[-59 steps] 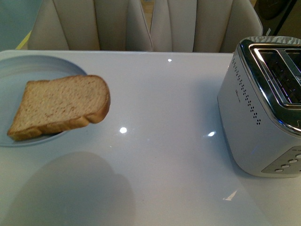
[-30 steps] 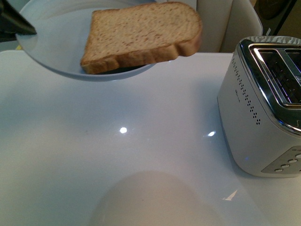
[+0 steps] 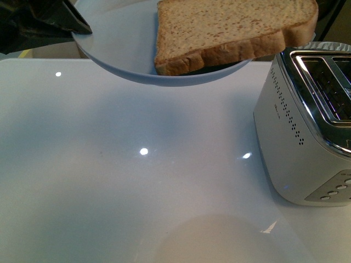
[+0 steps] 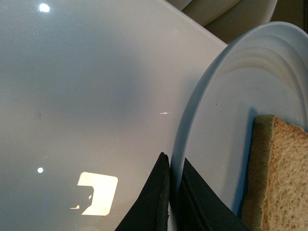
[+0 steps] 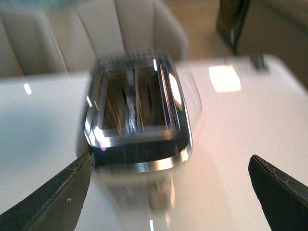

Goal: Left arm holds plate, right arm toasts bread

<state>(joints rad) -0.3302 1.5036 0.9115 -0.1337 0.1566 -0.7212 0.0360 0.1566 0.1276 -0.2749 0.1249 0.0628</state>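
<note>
Left fingers (image 4: 151, 207) are pinched shut on the rim of the plate (image 3: 123, 46), one finger on each face of the edge. The plate is held in the air above the white counter (image 3: 137, 175). The bread (image 3: 233, 27) lies flat on the plate, one end overhanging the rim on the side of the toaster (image 3: 299, 137). The toaster stands on the counter, slots up. Right fingers (image 5: 45, 204) are spread wide and empty above the toaster; that view is blurred.

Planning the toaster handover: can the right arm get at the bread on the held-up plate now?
Probably yes: the right tool is open near the toaster, the bread overhangs the plate rim toward it uncovered, and the left tool grips the opposite rim.
</note>
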